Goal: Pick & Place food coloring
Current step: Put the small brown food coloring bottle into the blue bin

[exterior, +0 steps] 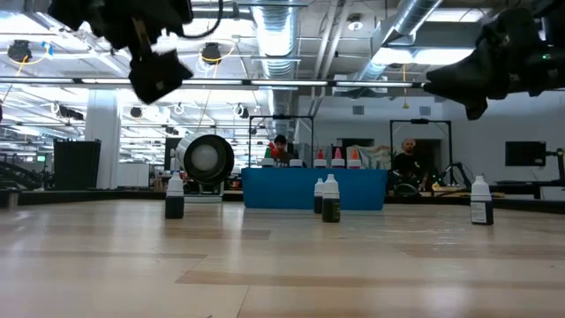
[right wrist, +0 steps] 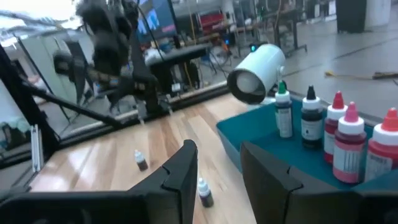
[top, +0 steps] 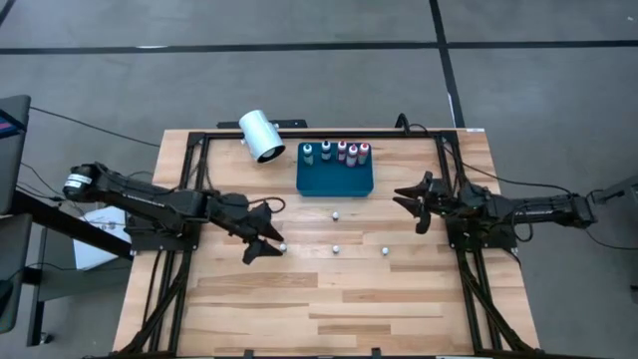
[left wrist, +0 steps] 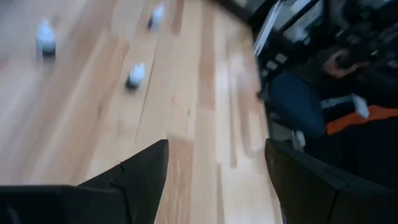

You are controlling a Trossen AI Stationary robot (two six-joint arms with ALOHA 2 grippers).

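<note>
High view: five red-, pink-, black- and green-topped food coloring bottles (top: 336, 152) stand in the blue plastic tray (top: 335, 179) near the wooden table's (top: 329, 299) far edge, beside a toppled white cylinder (top: 261, 136). Four small white-capped bottles (top: 336, 249) dot mid-table. Left gripper (top: 267, 239) and right gripper (top: 415, 203) hover spread, empty.

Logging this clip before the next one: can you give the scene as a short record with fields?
tray: blue tray at the far middle of the table
food coloring: five bottles in a row along the tray's far side, one green-topped, one black-topped, three red- or pink-topped
loose items: four white-capped bottles upright on the wood
white cylinder: lying left of the tray
left gripper: open, empty, by the leftmost loose bottle
right gripper: open, empty, right of the tray
</note>
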